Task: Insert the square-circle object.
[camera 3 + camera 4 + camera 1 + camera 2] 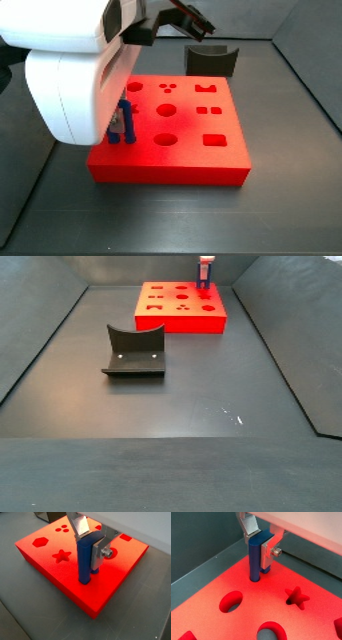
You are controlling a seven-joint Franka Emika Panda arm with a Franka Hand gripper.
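Note:
The square-circle object is a tall bright-blue two-pronged peg (pixel 84 559) (pixel 256 557). It stands upright with its lower end on the top face of the red block (pixel 67 582) (pixel 244 602), near one edge. I cannot tell how deep it sits in the block. My gripper (pixel 89 552) (pixel 259 547) is shut on the peg's upper half, a silver finger on each side. In a side view the peg (pixel 123 122) is at the block's left edge (pixel 174 160), partly behind the white arm. In a side view the gripper (pixel 205 264) is over the far block (pixel 183 318).
The red block has shaped holes: a star (pixel 62 556), a hexagon (pixel 41 542), an oval (pixel 231 600) and others. The dark fixture stands on the floor apart from the block (pixel 134 353) (pixel 207 58). Dark walls enclose the floor.

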